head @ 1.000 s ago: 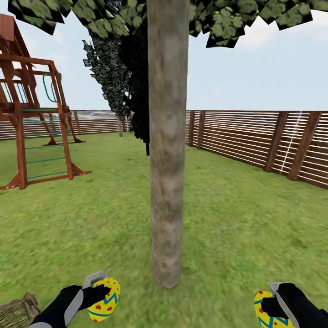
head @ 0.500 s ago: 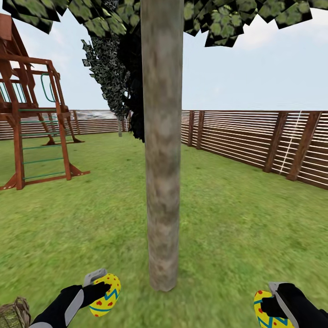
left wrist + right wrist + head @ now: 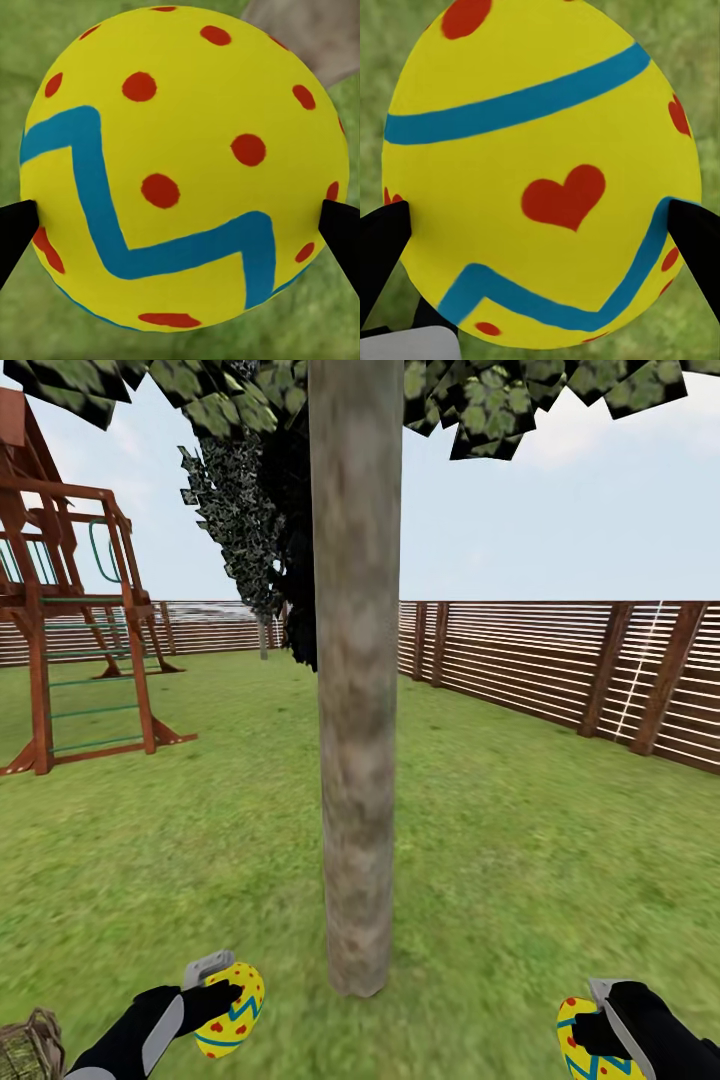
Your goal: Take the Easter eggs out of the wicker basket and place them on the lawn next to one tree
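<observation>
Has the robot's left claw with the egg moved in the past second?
Cannot tell. The left gripper sits about as far from the tree trunk's foot as before, but the picture shifted slightly, so the camera moved.

The head view faces the tree (image 3: pixel 357 690) across the lawn (image 3: pixel 520 840); both wrist views look down, grass shared.

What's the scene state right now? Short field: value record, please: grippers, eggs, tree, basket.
left gripper: jaws shut on an Easter egg, held above the lawn
right gripper: jaws shut on a second Easter egg, also off the ground
tree: trunk straight ahead, base between the two held eggs
wicker basket: at the lower left edge of the head view, partly cut off; contents cannot be seen
eggs on grass: none visible
surroundings: play tower to the left, slat fence behind and to the right
</observation>
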